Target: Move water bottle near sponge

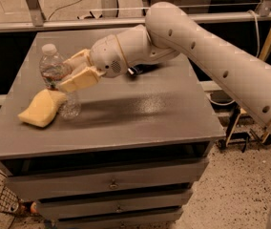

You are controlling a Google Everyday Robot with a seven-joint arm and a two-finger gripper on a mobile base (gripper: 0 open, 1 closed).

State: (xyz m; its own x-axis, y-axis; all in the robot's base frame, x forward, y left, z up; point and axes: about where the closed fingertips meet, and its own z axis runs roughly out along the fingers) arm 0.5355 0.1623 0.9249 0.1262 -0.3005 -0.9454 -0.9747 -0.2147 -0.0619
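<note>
Gripper: the gripper (pixel 65 74) is hanging over the left part of the bench (pixel 150 104), close to its left edge, about midway between the back-left and front-left corners.
Grip: its two tan fingers (pixel 80 79) are opening around the water bottle's middle, one finger lying in front and one behind.
Water bottle: it is about upright; whether its base is resting on the bench top I cannot tell.
Sponge: the sponge (pixel 40 108) is lying flat by the left edge, toward the front-left corner, its right end sitting just beside the bottle's base and seeming to touch it.
Arm: the pale arm (pixel 197 46) is reaching in from the right edge across the back half.
Front: drawers (pixel 111 185) are showing below the front edge.
</note>
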